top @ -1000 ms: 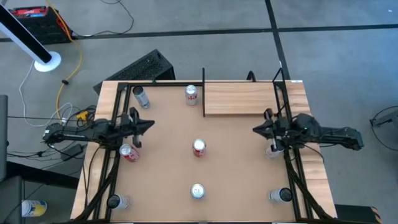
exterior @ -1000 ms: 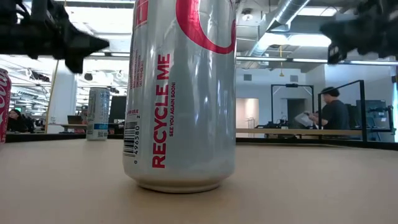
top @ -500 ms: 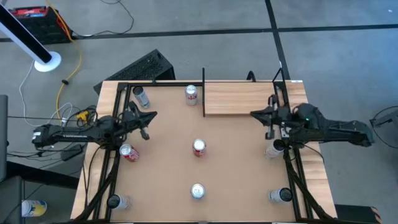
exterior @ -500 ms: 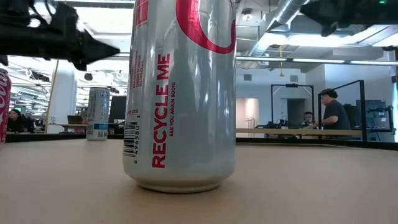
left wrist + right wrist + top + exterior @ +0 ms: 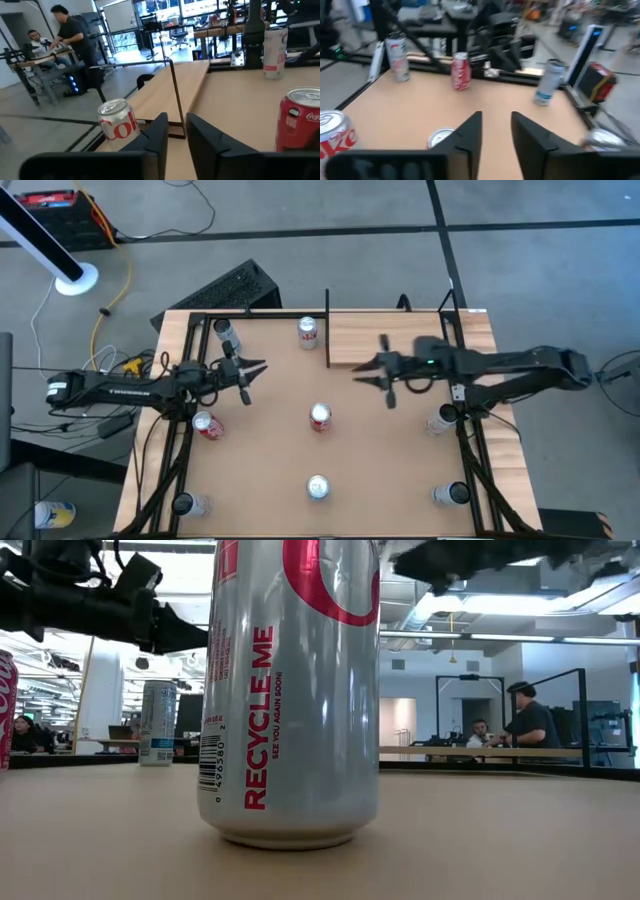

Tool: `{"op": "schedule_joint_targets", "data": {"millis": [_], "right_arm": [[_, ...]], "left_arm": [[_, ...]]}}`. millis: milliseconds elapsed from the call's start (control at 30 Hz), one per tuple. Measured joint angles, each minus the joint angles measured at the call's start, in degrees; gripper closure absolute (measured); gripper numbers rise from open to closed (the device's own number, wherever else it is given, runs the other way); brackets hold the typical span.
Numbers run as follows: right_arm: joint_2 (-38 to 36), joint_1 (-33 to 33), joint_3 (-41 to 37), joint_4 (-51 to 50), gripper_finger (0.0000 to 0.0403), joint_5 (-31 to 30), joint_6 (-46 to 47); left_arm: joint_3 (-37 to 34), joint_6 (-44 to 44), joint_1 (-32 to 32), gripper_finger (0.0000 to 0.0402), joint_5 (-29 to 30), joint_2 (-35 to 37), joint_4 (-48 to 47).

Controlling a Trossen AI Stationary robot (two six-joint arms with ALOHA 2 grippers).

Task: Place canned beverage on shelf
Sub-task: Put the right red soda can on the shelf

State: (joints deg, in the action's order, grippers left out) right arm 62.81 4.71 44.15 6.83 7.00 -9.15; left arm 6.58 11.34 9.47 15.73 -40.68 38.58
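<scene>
High view: the table (image 5: pixel 400 480) carries several cans; the shelf (image 5: pixel 385 340) lies at its far edge, bare, with a thin black upright bar (image 5: pixel 327 328) at its end. A silver-and-red can (image 5: pixel 309 332) stands just beside that bar. The silver-topped red centre can (image 5: pixel 320 416) stands between the arms. The right pincer (image 5: pixel 368 371) reaches over the table near the shelf's front edge, fingers spread, holding nothing. The left pincer (image 5: pixel 256 368) hovers above the left side, also parted and empty; a red can (image 5: pixel 207 425) stands near it.

Low view: a silver can (image 5: pixel 292 690) fills the foreground, upright on the table; both arms show only as dark shapes overhead.

Left wrist view: the left pincer's fingers (image 5: pixel 159 132) stand apart, with the bar, shelf and a silver-and-red can ahead.

Right wrist view: the right pincer's fingers (image 5: pixel 470 131) are apart, a can top (image 5: pixel 440 136) just beyond them.

Risk: with the right arm heading for the centre, a low or off-centre descent could topple the target can, and the two arms could collide.
</scene>
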Motion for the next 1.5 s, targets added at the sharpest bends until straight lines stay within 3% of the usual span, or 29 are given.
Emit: {"op": "schedule_joint_targets", "data": {"millis": [267, 467, 733, 867, 1167, 1500], "right_arm": [[14.9, -2.7, 7.9, -0.9, 0.0141, 3.6, 0.6], [21.4, -4.1, 11.2, -0.7, 0.0092, 3.7, 3.1], [27.1, -5.2, 11.2, 1.5, 0.0072, 3.7, 1.2], [28.4, -5.5, 11.2, 3.7, 0.0061, 6.7, 0.7], [28.4, -5.2, 11.2, 4.0, 0.0008, 6.6, 0.6], [33.4, -4.9, 11.2, 6.8, 0.0008, 7.1, 1.0]], "left_arm": [[0.1, -0.5, 0.0, 0.0268, 0.6, -0.3, 1.0], [0.1, -0.2, 0.0, 0.0236, 1.3, -0.3, 1.0], [0.1, 1.5, 0.0, 0.023, 1.6, -0.3, 1.1], [0.1, 0.4, 0.0, 0.023, 1.6, -0.3, 1.0], [0.1, -0.1, 0.0, 0.023, 1.6, -0.3, 1.0], [0.1, -0.1, 0.0, 0.023, 1.3, -0.3, 0.7]]}}
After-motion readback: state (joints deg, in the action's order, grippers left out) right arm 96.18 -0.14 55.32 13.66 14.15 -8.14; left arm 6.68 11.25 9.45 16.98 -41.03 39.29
